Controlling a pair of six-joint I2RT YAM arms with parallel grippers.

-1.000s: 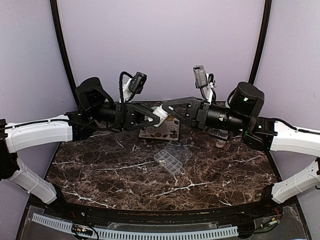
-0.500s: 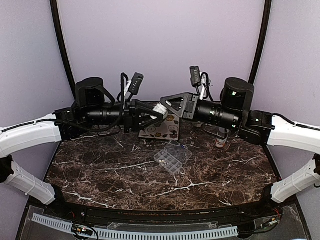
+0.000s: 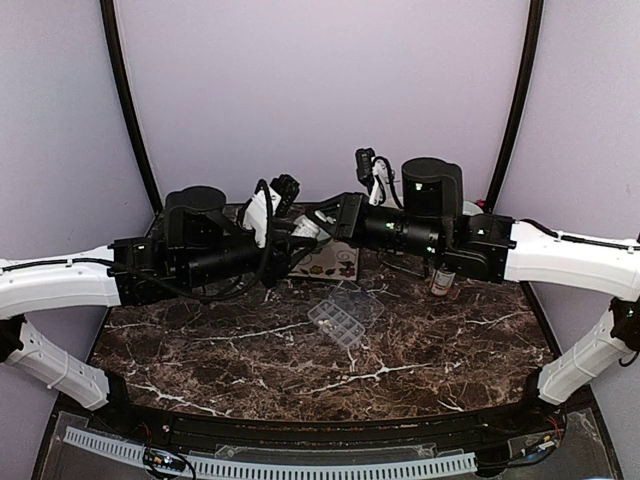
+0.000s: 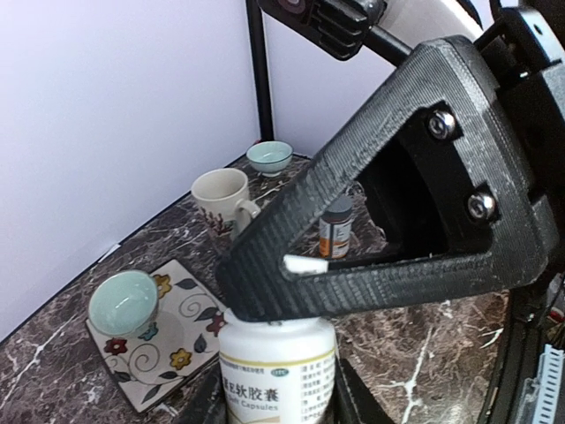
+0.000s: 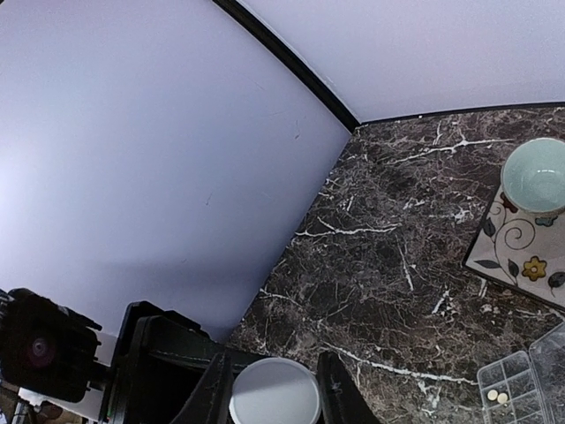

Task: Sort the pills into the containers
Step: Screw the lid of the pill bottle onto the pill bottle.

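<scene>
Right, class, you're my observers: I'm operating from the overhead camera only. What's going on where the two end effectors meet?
Observer: The left end effector grips a white bottle.
Operator: And the right one?
Observer: The right end effector is shut on that bottle's cap.
Operator: Any pills sorted?
Observer: Two pills lie together in the pill box.
</scene>
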